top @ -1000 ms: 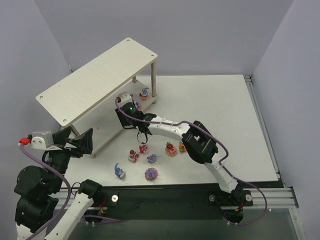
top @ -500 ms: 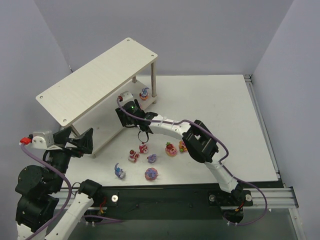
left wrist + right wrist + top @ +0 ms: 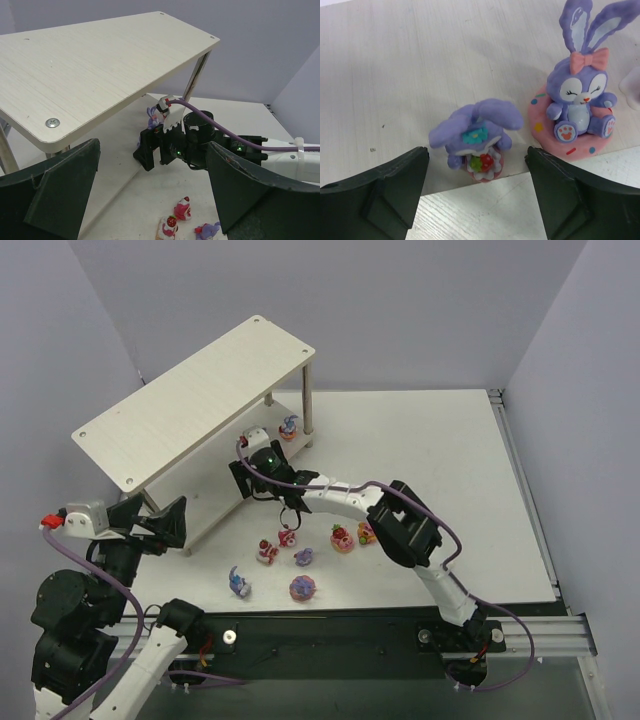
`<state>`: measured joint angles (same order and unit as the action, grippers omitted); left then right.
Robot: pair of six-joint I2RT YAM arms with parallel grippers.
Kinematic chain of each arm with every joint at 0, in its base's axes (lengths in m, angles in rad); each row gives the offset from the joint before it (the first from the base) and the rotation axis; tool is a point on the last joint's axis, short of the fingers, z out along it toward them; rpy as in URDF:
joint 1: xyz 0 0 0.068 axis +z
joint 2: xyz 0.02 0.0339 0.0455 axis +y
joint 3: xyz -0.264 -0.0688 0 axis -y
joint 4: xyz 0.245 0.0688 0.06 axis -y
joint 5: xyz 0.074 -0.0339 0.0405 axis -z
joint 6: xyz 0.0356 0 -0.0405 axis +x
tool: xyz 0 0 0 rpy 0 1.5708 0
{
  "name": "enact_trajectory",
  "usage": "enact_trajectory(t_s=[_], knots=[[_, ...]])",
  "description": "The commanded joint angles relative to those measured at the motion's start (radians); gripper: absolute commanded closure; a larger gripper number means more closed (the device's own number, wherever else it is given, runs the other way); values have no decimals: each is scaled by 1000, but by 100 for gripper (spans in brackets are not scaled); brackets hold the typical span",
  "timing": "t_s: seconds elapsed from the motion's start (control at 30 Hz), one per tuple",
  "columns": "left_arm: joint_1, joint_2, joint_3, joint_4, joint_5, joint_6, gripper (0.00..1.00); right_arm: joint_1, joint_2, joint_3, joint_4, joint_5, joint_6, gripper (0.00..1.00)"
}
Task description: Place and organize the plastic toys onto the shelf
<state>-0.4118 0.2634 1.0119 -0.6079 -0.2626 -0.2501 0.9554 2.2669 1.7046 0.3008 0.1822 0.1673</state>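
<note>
The left gripper (image 3: 167, 524) hung off the left end of the shelf (image 3: 190, 400), well apart from every toy, its fingers spread wide and holding nothing. To its right, a cluster of loose toys (image 3: 303, 557) lay on the table (image 3: 430, 460) in front of the shelf, below the right arm's reach.

The right gripper (image 3: 476, 154) was at the lower board. A small purple bunny (image 3: 475, 137) with a strawberry cup stood upright at that board's edge, between the gripper's fingers but touching neither. Further right on the same board sat a larger bunny on a pink base (image 3: 577, 112), near the small one but apart from it.

From above, the small bunny was hidden behind the gripper. A pale shape was cut off at the wrist view's right edge and could not be made out. The right gripper's jaws were parted wide, gripping nothing.
</note>
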Motion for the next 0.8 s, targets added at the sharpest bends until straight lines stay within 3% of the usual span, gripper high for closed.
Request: enact_trajectory(t_s=[0.0, 0.3, 0.5, 0.77], knots=[[-5, 13, 27, -24, -13, 3, 3, -1, -84, -46, -5, -10, 8, 14], [-5, 22, 88, -134, -17, -26, 3, 26, -248, -233, 64, -21, -3, 9], [-5, -6, 140, -214, -27, -52, 3, 55, -459, -410, 54, 25, 14, 9], [-5, -84, 104, -259, -47, -49, 3, 173, -743, -592, -227, 192, 83, 6]])
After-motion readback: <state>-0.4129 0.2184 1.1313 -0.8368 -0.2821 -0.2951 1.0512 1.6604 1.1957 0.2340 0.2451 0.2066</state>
